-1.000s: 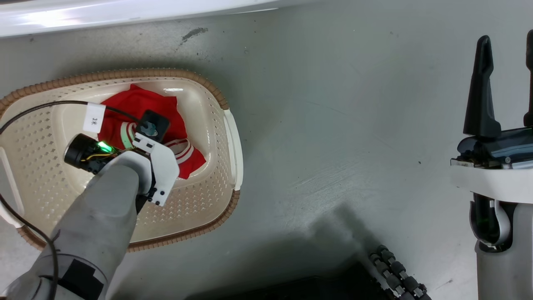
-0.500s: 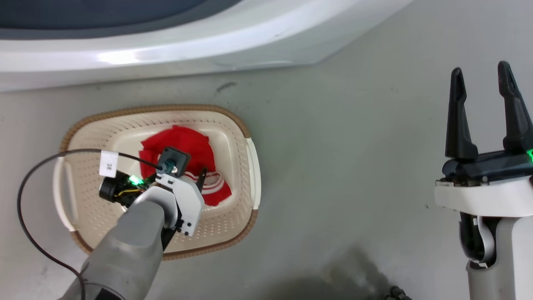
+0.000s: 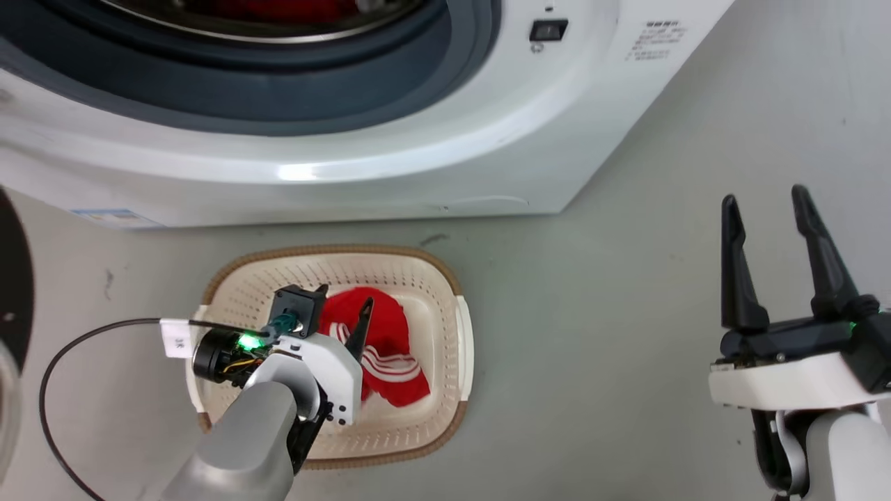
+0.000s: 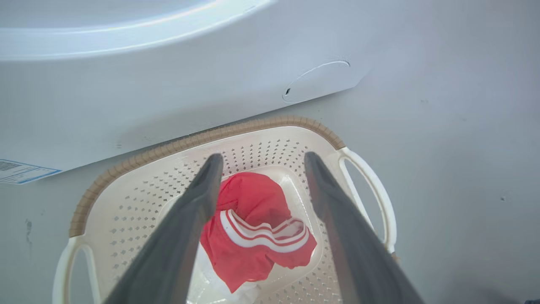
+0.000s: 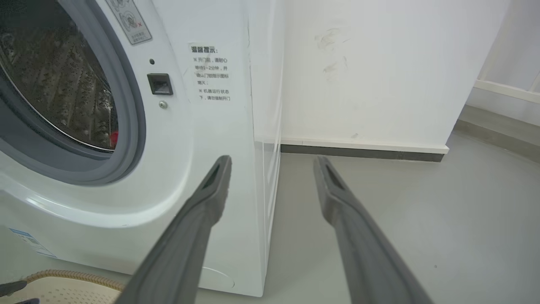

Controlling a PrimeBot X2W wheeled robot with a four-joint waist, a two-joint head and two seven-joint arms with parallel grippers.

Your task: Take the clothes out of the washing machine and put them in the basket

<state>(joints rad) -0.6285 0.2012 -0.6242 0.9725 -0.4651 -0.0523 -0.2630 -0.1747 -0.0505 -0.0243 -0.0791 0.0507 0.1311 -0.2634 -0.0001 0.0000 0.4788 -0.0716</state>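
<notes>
Below the left gripper [image 4: 262,157], jaws apart and empty, a red striped garment [image 4: 253,228] lies in the basket [image 4: 202,139]; the right gripper [image 3: 763,195], also spread, hangs beside the washing machine [image 3: 418,153].

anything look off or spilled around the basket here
Nothing stands out. The red garment lies crumpled wholly inside the basket, none over its rim. More red cloth shows in the washing machine drum.

We've got our left gripper [image 3: 345,295] with fingers spread, tilted down and away, grey forearm [image 3: 237,445] coming in from near left. Our right gripper [image 3: 764,209] is spread too, fingers pointing far, white wrist [image 3: 786,383] at near right.
</notes>
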